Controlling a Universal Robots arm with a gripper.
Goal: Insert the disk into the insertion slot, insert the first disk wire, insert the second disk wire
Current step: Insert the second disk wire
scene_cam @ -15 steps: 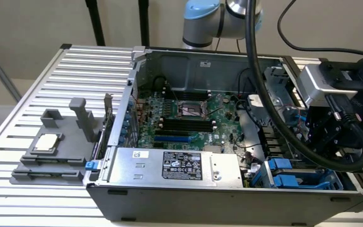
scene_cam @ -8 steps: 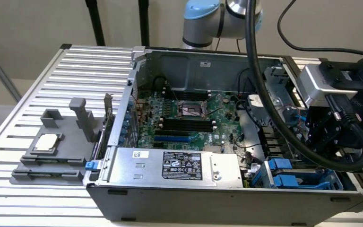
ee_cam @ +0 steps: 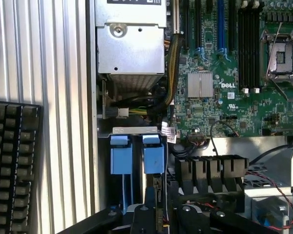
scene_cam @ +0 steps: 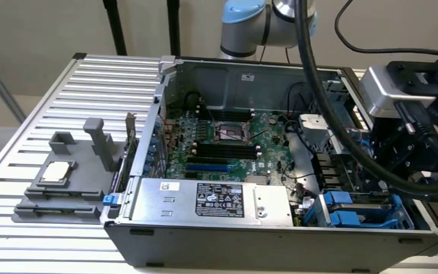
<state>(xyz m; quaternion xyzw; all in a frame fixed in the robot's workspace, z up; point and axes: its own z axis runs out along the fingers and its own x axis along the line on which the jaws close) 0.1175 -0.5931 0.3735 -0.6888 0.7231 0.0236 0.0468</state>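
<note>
The insertion slot (scene_cam: 360, 212) is the grey drive cage with blue plastic tabs at the open computer case's near corner, on the exterior view's right. The wrist view shows two of its blue tabs (ee_cam: 154, 155) side by side, and thin blue plastic rails run out from under one of them. My gripper (scene_cam: 386, 182) hangs low over the cage, just behind the tabs. In the wrist view the gripper (ee_cam: 161, 208) sits close to the second tab. The disk's silver face is hidden, and I cannot make out a disk wire in the gripper.
A silver power supply box (scene_cam: 211, 200) fills the case's near side beside the cage. The motherboard (scene_cam: 234, 142) and a black fan shroud (ee_cam: 210, 173) lie close by. A grey fixture (scene_cam: 67, 182) stands on the slatted table (scene_cam: 21, 240). A keyboard (ee_cam: 12, 165) lies outside the case.
</note>
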